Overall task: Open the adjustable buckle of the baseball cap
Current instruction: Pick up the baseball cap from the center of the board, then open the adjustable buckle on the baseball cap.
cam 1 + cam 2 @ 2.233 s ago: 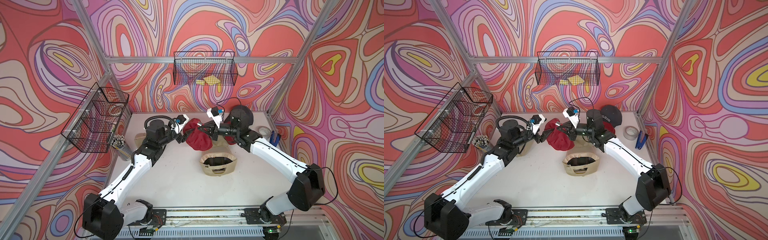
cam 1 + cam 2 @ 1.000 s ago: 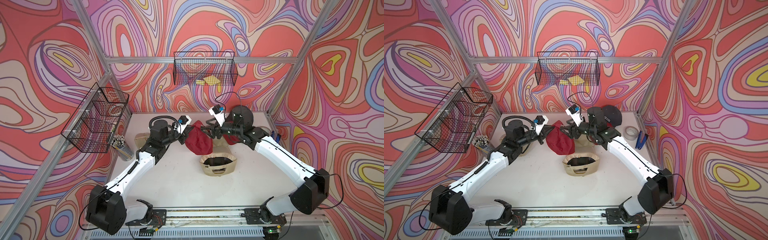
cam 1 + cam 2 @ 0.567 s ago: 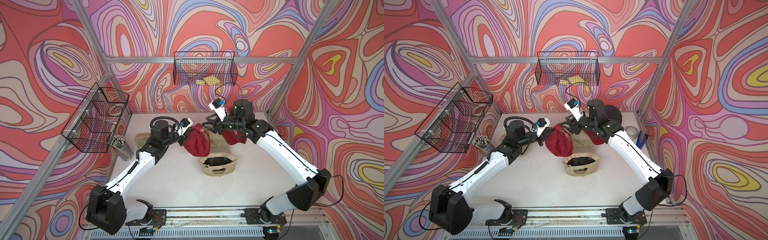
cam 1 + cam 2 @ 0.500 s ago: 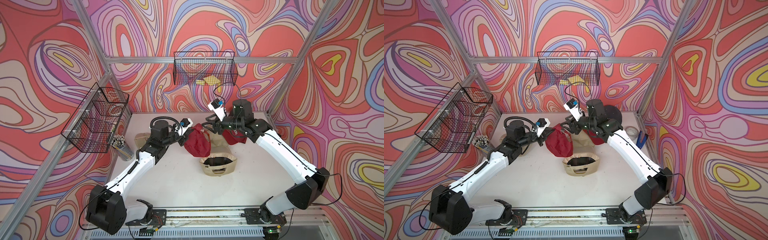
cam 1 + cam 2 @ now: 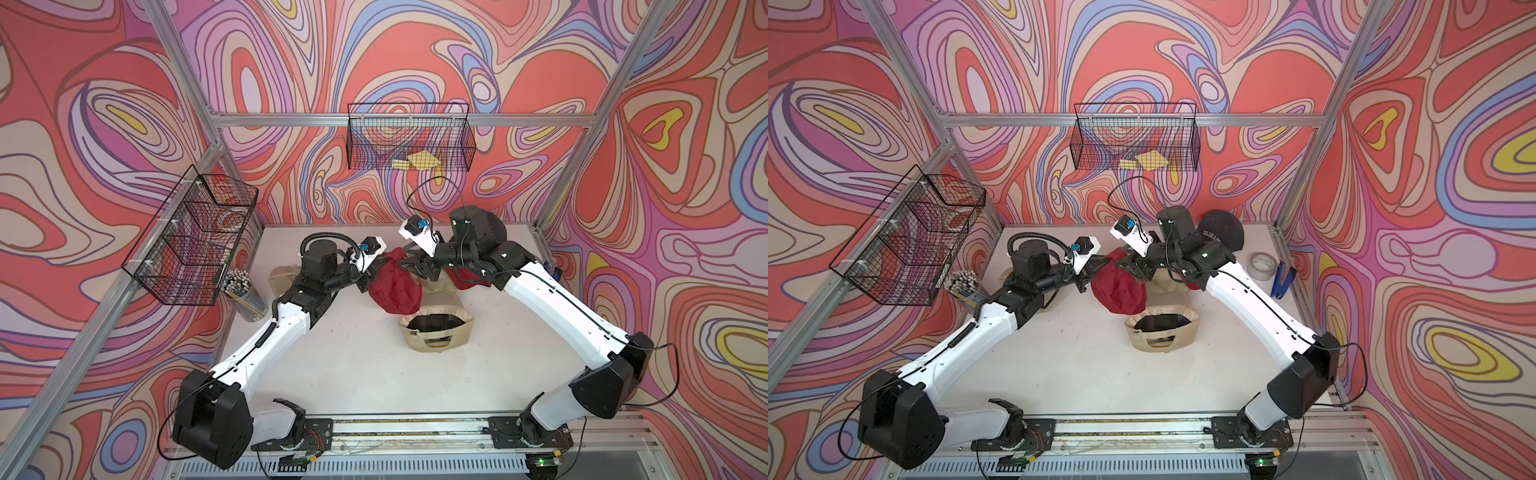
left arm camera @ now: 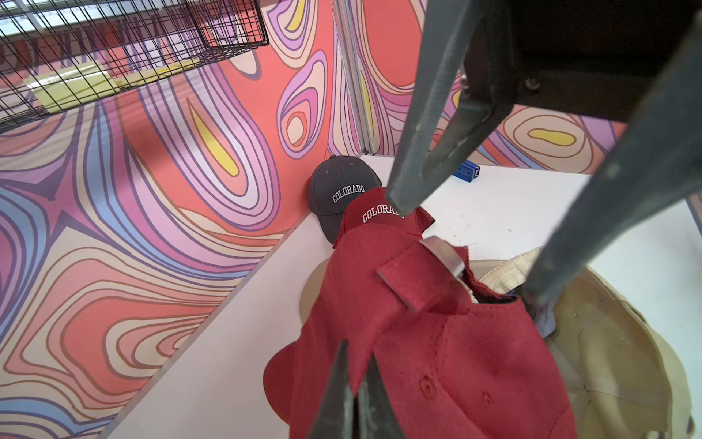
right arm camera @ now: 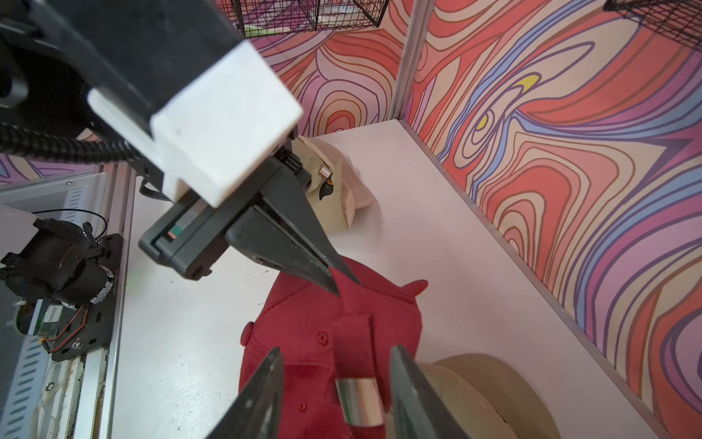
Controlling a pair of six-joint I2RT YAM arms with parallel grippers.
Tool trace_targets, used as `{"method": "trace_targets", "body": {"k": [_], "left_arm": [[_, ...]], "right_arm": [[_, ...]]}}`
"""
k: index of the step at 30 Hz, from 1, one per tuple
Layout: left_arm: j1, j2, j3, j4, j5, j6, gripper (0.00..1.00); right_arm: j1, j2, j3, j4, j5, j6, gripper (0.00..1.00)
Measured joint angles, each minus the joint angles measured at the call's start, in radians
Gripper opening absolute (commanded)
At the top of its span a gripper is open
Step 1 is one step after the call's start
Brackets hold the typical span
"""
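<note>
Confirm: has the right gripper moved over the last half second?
Yes. In a top view the right gripper has come away from the back-wall wire basket toward the tan cap, down over the red cap.

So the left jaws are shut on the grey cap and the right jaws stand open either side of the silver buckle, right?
Not the grey cap; that lies by the back wall. The right wrist view shows the left gripper with its jaws shut on the red cap. The right gripper does stand open either side of the silver buckle.
</note>
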State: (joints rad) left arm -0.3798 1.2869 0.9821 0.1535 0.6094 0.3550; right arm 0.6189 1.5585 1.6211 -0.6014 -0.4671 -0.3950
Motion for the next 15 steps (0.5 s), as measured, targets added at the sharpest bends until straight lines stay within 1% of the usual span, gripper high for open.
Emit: {"method": "trace_targets", "body": {"k": [7, 15], "left_arm": [[0.000, 0.000, 0.000, 0.000, 0.012, 0.000, 0.00], [0.000, 0.002, 0.000, -0.001, 0.019, -0.001, 0.00]], "right_arm": [[0.033, 0.051, 0.052, -0.016, 0.057, -0.027, 0.49], [0.037, 0.061, 0.068, -0.024, 0.113, -0.030, 0.47]]}}
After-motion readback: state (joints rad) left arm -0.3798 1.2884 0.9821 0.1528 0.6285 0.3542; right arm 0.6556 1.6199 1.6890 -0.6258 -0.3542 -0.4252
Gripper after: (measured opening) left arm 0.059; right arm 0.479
